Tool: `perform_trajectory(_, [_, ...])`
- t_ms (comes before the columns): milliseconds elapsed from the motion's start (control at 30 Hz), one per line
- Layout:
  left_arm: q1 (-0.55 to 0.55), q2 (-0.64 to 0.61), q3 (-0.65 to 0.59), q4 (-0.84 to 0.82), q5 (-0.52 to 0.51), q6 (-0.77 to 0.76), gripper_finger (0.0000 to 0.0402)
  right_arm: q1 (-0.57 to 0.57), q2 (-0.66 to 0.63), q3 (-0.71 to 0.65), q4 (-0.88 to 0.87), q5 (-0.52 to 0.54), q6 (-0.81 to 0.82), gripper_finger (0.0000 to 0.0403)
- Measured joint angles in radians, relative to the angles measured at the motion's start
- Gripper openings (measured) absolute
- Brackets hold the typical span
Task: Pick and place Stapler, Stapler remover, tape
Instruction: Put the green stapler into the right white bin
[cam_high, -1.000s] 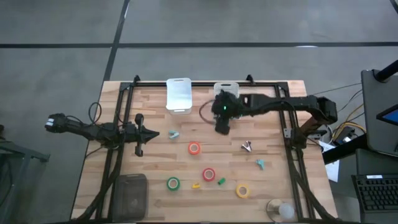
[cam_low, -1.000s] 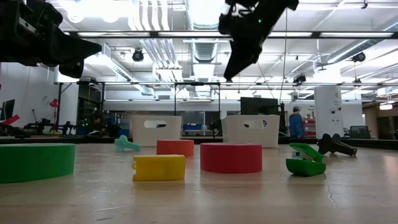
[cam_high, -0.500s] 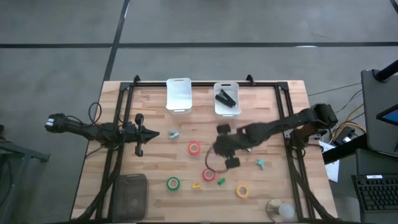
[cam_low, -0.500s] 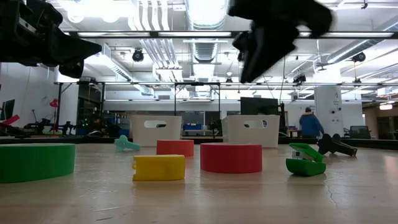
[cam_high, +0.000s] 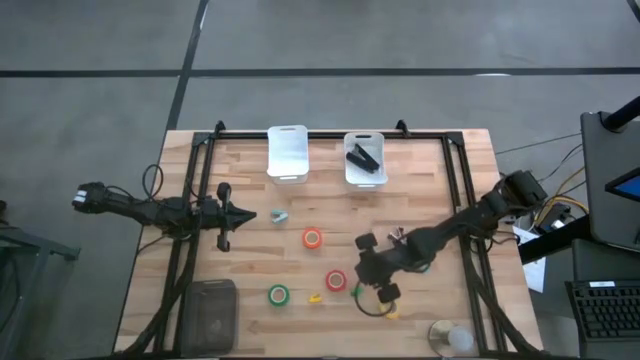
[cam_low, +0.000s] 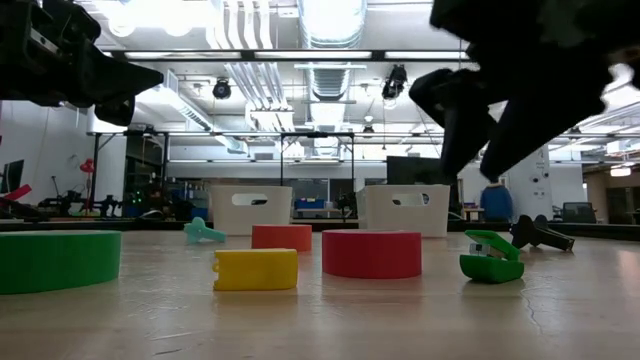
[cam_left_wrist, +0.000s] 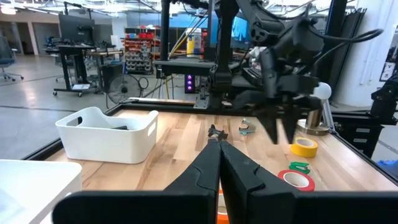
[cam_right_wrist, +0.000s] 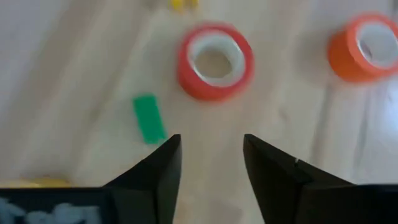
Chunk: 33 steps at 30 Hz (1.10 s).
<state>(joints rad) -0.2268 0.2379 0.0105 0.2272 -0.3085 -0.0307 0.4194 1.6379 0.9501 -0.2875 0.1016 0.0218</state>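
Tabletop (cam_high: 250, 250) of pale wood planks; two white bins at its far edge — the left bin (cam_high: 287, 153) with nothing showing inside, the right bin (cam_high: 365, 160) holding the black stapler (cam_high: 361, 156); right arm reaching across the tabletop, its claw (cam_high: 378, 280) open and empty, hovering over the near side beside the red tape roll (cam_high: 335, 281), with the yellow tape roll (cam_left_wrist: 304, 147) just under it; left claw (cam_high: 228, 214) parked at the left side, fingers closed, gripping nothing; orange-red tape roll (cam_high: 312, 238) mid-tabletop; green tape roll (cam_high: 278, 295) near the front edge; teal staple remover (cam_high: 279, 215) left of centre; small green bit (cam_right_wrist: 148, 117) beside the red roll.
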Motion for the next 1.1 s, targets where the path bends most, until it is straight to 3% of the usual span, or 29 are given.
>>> perform_trajectory(233, [0.000, 0.000, 0.000, 0.000, 0.000, 0.000, 0.0012, 0.022, 0.000, -0.033, 0.123, -0.077, 0.080, 0.0237])
perform_trajectory(400, [0.000, 0.000, 0.000, 0.000, 0.000, 0.000, 0.0012, 0.022, 0.005, -0.061, 0.145, -0.078, 0.123, 0.0256])
perform_trajectory(1100, [0.000, 0.000, 0.000, -0.014, 0.000, 0.000, 0.0012, 0.032, 0.162, -0.073, 0.288, -0.135, 0.136, 0.0220])
